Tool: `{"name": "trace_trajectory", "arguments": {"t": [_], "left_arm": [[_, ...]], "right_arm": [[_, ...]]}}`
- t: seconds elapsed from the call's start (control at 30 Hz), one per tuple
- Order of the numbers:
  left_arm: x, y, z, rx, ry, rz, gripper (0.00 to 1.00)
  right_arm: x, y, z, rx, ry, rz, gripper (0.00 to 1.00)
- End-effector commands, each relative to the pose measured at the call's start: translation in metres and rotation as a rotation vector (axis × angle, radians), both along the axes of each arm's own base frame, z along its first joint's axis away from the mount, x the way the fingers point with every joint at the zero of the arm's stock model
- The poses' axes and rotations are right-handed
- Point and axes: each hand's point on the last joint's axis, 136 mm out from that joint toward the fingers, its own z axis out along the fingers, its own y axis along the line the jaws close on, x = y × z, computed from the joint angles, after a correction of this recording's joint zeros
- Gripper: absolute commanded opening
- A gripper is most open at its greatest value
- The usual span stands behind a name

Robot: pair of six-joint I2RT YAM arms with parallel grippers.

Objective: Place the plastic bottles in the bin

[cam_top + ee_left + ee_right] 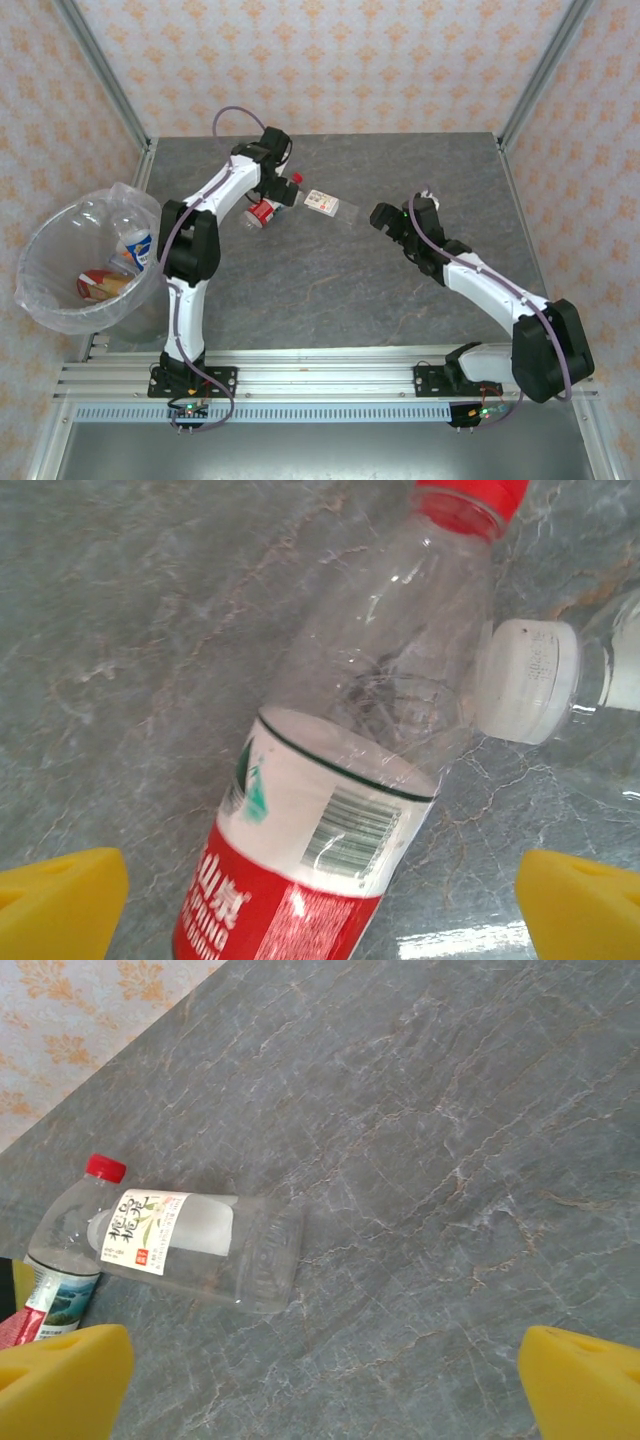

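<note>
Top external view: bin [40, 290] stands off the left edge of the counter [330, 290]. At least two bottles lie inside it, a blue-label bottle [136, 246] and an orange-red bottle [100, 285]. The crinkly liner blurs the rest, so no exact count.

Two bottles are left on the counter, both lying down near the far middle: a red-label bottle [262, 212] and a white-label bottle [325, 203]. The white cap [525, 680] of the second sits just beside the first one's shoulder.

Left claw [320, 910] is spread wide over the red-label bottle, with its yellow fingers [60, 900] on either side and clear of the plastic. No grip yet.

Right claw [320, 1390] is wide open and empty, near the base of the white-label bottle.

Judgement: task is well along. Two pick-and-drops are left, and the red-label bottle looks to be next.
</note>
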Motion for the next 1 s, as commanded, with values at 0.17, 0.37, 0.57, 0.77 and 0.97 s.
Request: {"name": "trace_trajectory", "arguments": {"t": [0.17,0.37,0.57,0.77,0.97], "left_arm": [[0.0,-0.003,-0.015,0.043,0.093,-0.108,1.0],[0.005,-0.003,-0.031,-0.002,0.135,-0.144,0.95],[0.006,0.002,-0.045,-0.056,0.179,-0.171,0.89],[0.007,0.007,-0.058,-0.03,0.196,-0.168,0.83],[0.011,0.009,-0.065,-0.015,0.192,-0.164,0.74]], "right_arm": [[-0.006,-0.012,-0.003,-0.045,0.004,-0.028,0.99],[-0.005,-0.012,-0.002,-0.046,0.003,-0.024,0.99],[-0.006,-0.013,-0.001,-0.053,0.004,-0.028,0.99],[-0.006,-0.014,0.0,-0.05,0.002,-0.034,0.99],[-0.005,-0.014,0.001,-0.051,0.001,-0.035,0.99]]}}
